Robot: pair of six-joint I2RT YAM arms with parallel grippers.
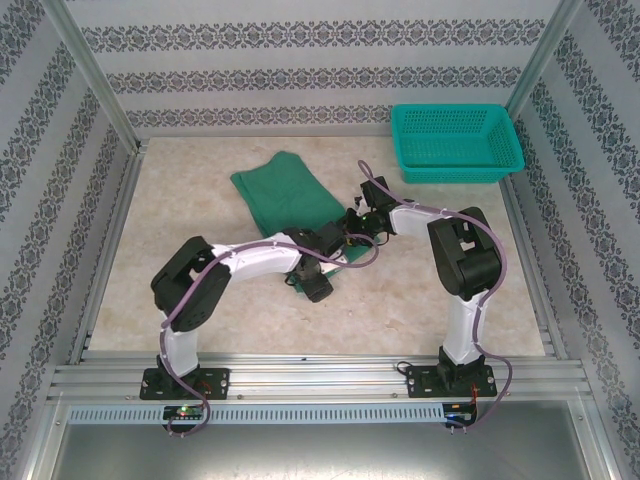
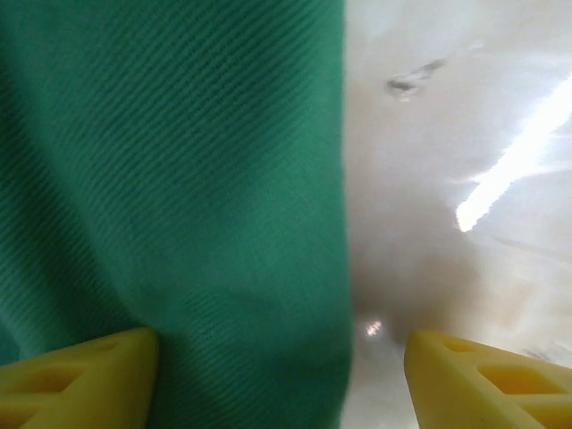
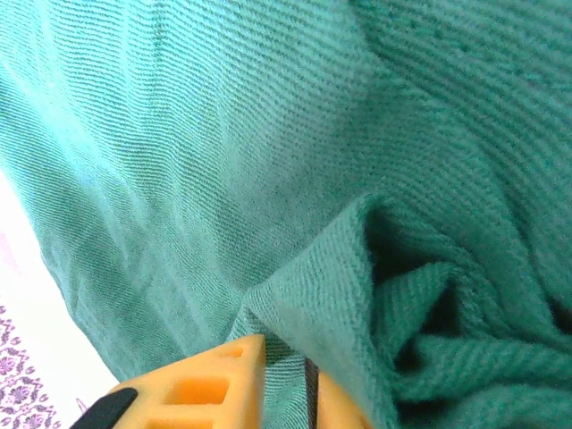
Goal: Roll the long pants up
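The long pants (image 1: pixel 285 190) lie folded as a dark green strip on the table, running from the back left toward the middle. Both grippers meet at its near end. My left gripper (image 1: pixel 333 248) is open, and its yellow fingertips (image 2: pixel 107 366) straddle the fabric's (image 2: pixel 179 179) right edge, one over cloth and one over bare table (image 2: pixel 429 223). My right gripper (image 1: pixel 354 222) (image 3: pixel 295 380) has its orange fingers nearly together on a raised fold of the pants (image 3: pixel 223 179). A bunched, curled roll of cloth sits just right of that fold.
A teal mesh basket (image 1: pixel 455 140) stands at the back right corner. Patterned walls and metal rails enclose the beige table (image 1: pixel 180 210). Open tabletop lies left of and in front of the pants.
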